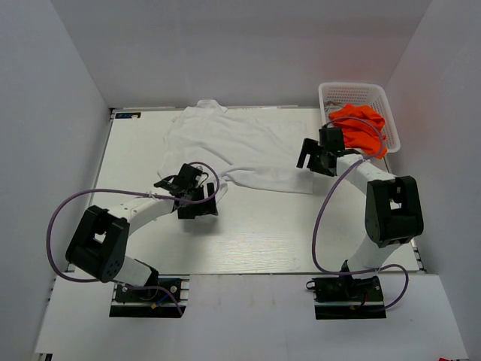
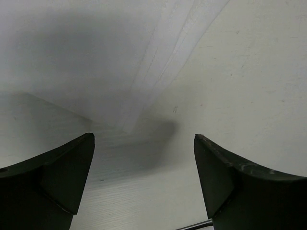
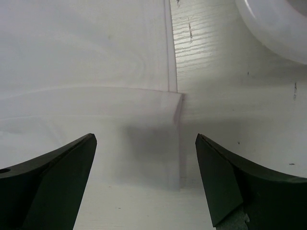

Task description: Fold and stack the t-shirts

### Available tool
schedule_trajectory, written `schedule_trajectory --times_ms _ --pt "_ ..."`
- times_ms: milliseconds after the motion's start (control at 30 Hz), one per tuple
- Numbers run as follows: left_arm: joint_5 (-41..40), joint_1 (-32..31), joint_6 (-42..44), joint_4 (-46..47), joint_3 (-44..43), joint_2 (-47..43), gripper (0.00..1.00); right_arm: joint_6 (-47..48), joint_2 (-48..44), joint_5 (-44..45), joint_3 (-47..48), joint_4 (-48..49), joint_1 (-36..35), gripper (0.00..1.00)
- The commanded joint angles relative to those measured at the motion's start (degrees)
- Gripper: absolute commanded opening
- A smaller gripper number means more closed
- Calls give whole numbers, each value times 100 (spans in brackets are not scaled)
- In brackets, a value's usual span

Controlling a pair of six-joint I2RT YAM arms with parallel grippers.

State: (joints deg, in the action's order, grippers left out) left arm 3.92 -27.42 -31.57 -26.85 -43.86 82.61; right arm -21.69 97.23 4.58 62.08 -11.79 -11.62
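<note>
**Top external view.** The white t-shirt (image 1: pixel 240 147) lay spread on the far half of the table (image 1: pixel 263 233), collar toward the left. The orange t-shirt (image 1: pixel 361 128) sat bunched in the white lattice basket (image 1: pixel 353 89) at the far right corner, spilling over its near rim. The left end effector (image 1: pixel 188 194) hung at the white shirt's near left hem. The right end effector (image 1: pixel 316 154) hung at its near right edge, just beside the basket.

**Left wrist view.** The left end effector (image 2: pixel 144 139) had its fingers wide apart and gripped nothing. A hemmed corner of the white t-shirt (image 2: pixel 96 57) lay ahead of them on the table (image 2: pixel 249 72).

**Right wrist view.** The right end effector (image 3: pixel 144 136) likewise stood spread and gripped nothing. A folded-over edge of the white t-shirt (image 3: pixel 86 57) lay between and ahead of its fingers, with bare table (image 3: pixel 216 96) to the right.
</note>
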Motion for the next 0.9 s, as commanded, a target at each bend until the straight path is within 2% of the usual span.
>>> schedule_trajectory --times_ms 0,100,167,300,333,367,467,500,567,633,767,867 --pt "-304 -167 -174 -135 0 -88 93 -133 68 -63 -21 212 81 90" --pt "-523 -220 -288 -84 61 44 87 -186 164 -88 -21 291 142 90" --pt "-690 -220 -349 -83 61 237 77 -186 296 -220 -12 449 142 90" --pt "-884 -220 -350 -83 -9 580 60 -116 569 -396 216 467 133 83" --pt "-885 -220 -350 -83 -79 581 48 -125 612 -396 234 450 133 81" --pt "-937 -220 -350 -83 -131 668 41 -81 656 -588 234 467 133 79" --pt "-1051 -220 -402 -136 -185 730 20 -142 605 -520 182 502 133 64" --pt "-1052 -220 -402 -136 -185 730 15 -160 526 -493 164 476 133 52" --pt "-1156 -220 -402 -136 -185 730 0 -247 412 -223 76 450 90 39" --pt "-1218 -220 -402 -136 -185 678 0 -256 314 -98 41 406 98 30" --pt "-1481 -220 -402 -136 -185 547 0 -265 226 236 -21 257 124 30" --pt "-1640 -220 -464 -197 -185 344 0 -239 165 333 14 168 98 36"
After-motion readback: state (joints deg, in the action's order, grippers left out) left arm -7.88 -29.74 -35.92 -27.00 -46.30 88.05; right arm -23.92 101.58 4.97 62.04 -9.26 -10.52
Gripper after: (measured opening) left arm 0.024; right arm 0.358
